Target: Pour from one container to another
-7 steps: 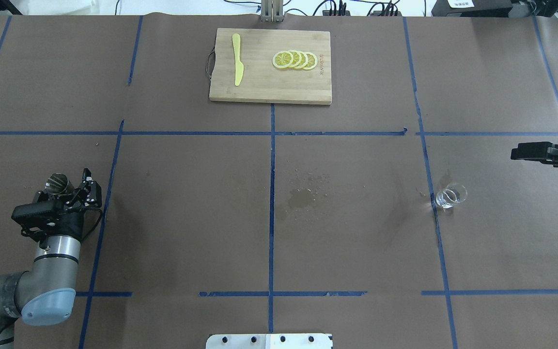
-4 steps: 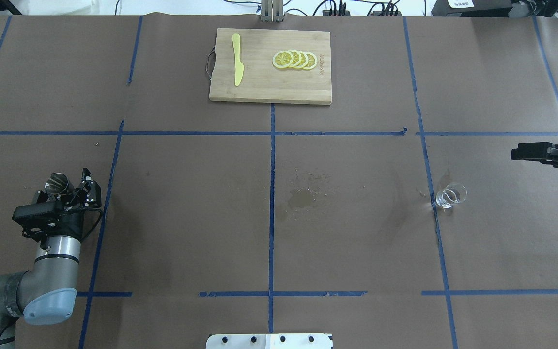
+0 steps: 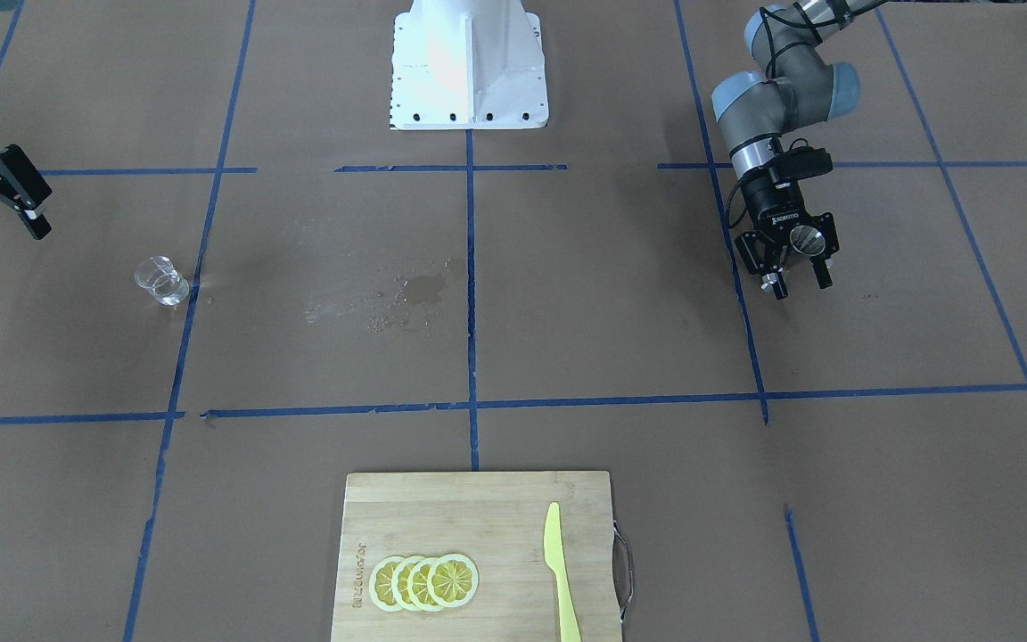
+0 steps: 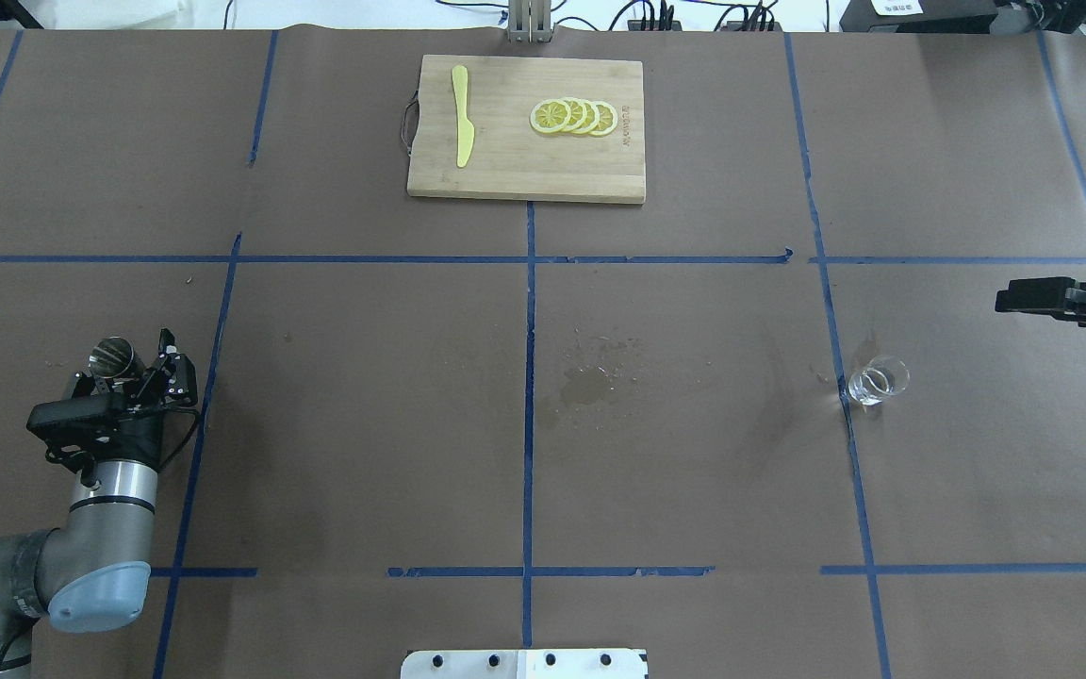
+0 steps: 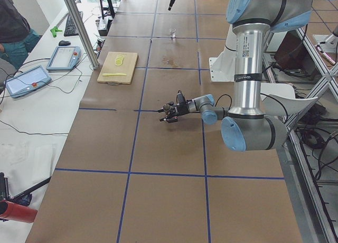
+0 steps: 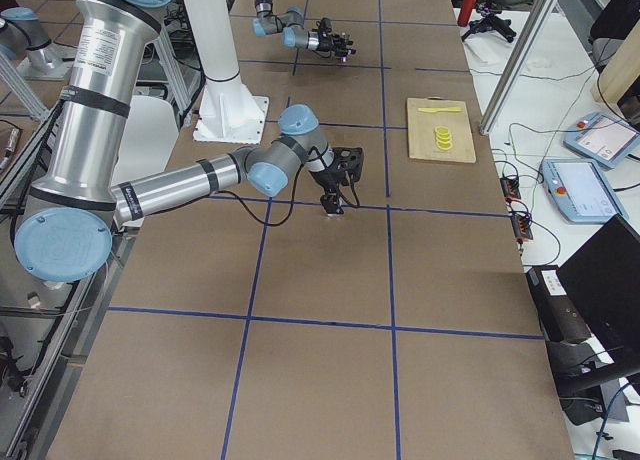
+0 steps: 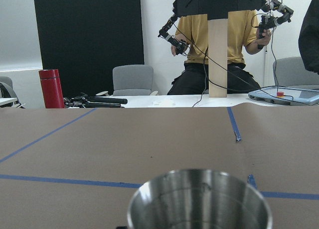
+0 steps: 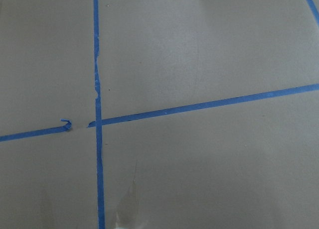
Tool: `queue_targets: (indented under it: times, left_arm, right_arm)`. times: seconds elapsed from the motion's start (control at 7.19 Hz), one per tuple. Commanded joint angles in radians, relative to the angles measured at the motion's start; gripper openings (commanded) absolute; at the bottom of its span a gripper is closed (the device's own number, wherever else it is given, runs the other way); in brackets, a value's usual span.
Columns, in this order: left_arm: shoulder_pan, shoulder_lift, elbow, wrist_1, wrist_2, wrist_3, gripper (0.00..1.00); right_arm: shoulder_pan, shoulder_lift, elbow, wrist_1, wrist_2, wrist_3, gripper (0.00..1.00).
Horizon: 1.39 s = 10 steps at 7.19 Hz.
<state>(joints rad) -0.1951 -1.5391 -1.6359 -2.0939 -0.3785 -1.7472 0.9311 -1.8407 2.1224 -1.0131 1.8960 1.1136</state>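
one glass beaker (image 4: 878,380), one steel jigger (image 4: 111,356), one wooden cutting board (image 4: 505,174), one yellow knife (image 4: 462,118), four lemon slices (image 4: 573,116)

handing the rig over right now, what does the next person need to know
Left end effector: around the jigger, low over the table; clamped or not, I cannot tell.
Right end effector: open, empty, apart from the beaker, which stands upright on the table.
Done: no pour under way; the two sit far apart.
Left to do: grasp the beaker, bring both together, pour into the jigger.
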Motion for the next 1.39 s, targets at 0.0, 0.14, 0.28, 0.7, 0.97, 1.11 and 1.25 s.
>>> queue_targets:
  times: [0.0, 0.14, 0.28, 0.7, 0.97, 1.11, 1.25]
  left_arm:
    - [0.008, -0.003, -0.001, 0.000, 0.000, 0.000, 0.68]
    - [0.011, -0.003, -0.001, 0.000, 0.000, 0.000, 0.67]
    - [0.013, -0.003, -0.002, 0.000, 0.000, -0.002, 0.65]
    - [0.016, -0.003, -0.001, 0.000, 0.000, -0.002, 0.42]
    - [0.016, -0.003, -0.002, 0.000, 0.000, -0.002, 0.19]
    - [0.016, -0.003, -0.004, 0.000, 0.000, -0.002, 0.09]
    - [0.016, -0.001, -0.009, 0.000, 0.000, -0.002, 0.00]
  right_arm:
    - [0.000, -0.002, -0.001, -0.001, 0.000, 0.000, 1.00]
    - [0.000, -0.003, -0.001, -0.001, 0.000, 0.000, 1.00]
    - [0.000, -0.003, -0.001, -0.001, 0.000, 0.000, 1.00]
    - [0.000, -0.008, -0.001, -0.001, 0.000, 0.000, 1.00]
    - [-0.006, -0.014, 0.001, 0.001, 0.002, 0.000, 1.00]
    - [-0.014, -0.015, 0.004, 0.002, 0.002, 0.006, 1.00]
    - [-0.038, -0.014, 0.010, 0.005, -0.001, 0.055, 1.00]
